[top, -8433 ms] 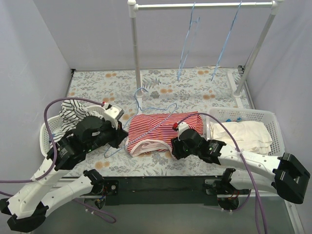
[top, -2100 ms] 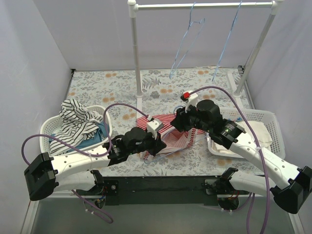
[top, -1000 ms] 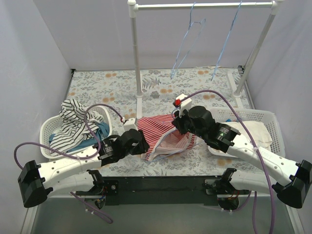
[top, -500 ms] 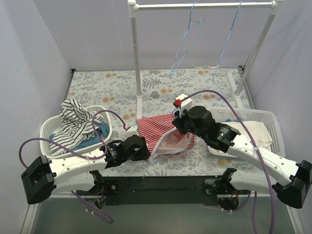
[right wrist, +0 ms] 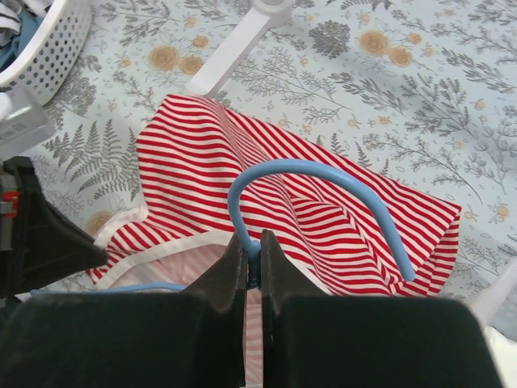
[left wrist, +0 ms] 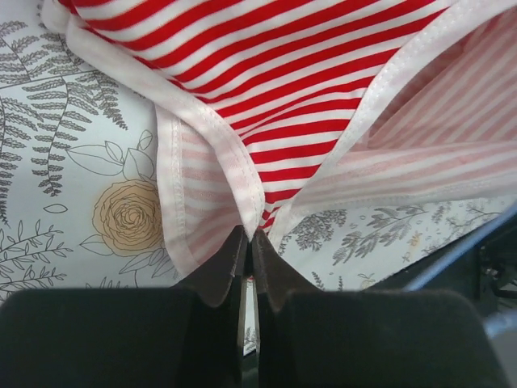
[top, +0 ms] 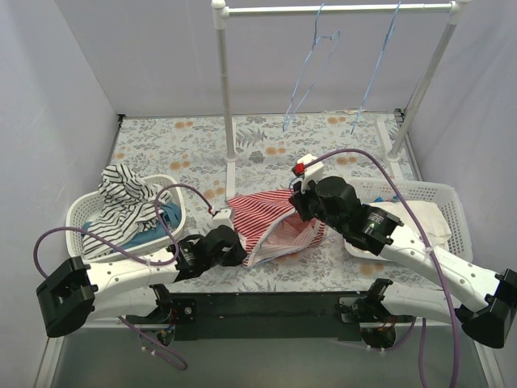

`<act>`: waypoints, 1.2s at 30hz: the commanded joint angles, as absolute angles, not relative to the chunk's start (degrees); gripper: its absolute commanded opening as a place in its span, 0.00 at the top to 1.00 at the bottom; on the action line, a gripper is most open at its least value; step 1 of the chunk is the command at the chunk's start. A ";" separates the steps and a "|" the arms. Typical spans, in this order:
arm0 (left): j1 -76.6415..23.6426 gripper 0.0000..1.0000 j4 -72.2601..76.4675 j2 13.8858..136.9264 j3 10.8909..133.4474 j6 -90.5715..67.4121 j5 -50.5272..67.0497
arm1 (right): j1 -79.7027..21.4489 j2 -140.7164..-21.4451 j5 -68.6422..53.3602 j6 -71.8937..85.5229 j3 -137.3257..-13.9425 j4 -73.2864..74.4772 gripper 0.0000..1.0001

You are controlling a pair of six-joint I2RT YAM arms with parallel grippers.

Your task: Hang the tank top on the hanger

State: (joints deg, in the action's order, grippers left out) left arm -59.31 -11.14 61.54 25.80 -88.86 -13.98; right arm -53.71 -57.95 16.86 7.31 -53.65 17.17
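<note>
The red-and-white striped tank top [top: 271, 220] lies bunched on the floral table, partly lifted. My left gripper [top: 242, 252] is shut on its pale trimmed edge, seen close in the left wrist view [left wrist: 249, 236], where the tank top [left wrist: 283, 89] fills the upper frame. My right gripper [top: 297, 204] is shut on the neck of the light-blue hanger [right wrist: 323, 182], just below its hook, above the tank top [right wrist: 210, 170]. The right gripper [right wrist: 253, 242] holds the hanger over the top's opening; a hanger arm [right wrist: 105, 288] runs left, low in that view.
A clothes rail [top: 339, 10] at the back carries two more blue hangers [top: 311, 69]. A white basket [top: 81, 212] with a black-and-white striped garment [top: 125, 202] stands left. A white basket [top: 436, 194] with cream cloth [top: 416, 214] stands right. The rail's foot [right wrist: 234, 40] lies near the top.
Over the last second my right gripper has lifted the hanger slightly up and back. My left gripper has moved a little right and only just closed on the trim, near the front edge.
</note>
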 commanded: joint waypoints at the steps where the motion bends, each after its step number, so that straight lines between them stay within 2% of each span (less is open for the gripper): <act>1: -58.54 1.00 -10.19 54.85 24.96 -87.98 -12.84 | -53.96 -56.51 24.59 8.35 -54.49 15.64 0.99; 16: -54.32 1.00 -12.92 39.38 25.31 -91.49 -3.78 | -53.96 -57.22 40.25 12.75 -55.72 14.68 0.99; 22: -54.23 1.00 -11.17 36.91 27.94 -92.72 -3.78 | -53.96 -57.57 37.11 14.24 -58.00 14.50 0.99; 36: -54.23 1.00 1.30 35.42 40.95 -91.06 -15.90 | -54.05 -58.18 28.39 15.82 -68.47 12.48 0.99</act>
State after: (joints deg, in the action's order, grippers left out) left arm -54.48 -5.28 38.13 37.12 -93.41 -11.03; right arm -53.71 -58.28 30.20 14.81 -65.58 15.64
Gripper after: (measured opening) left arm 0.019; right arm 0.066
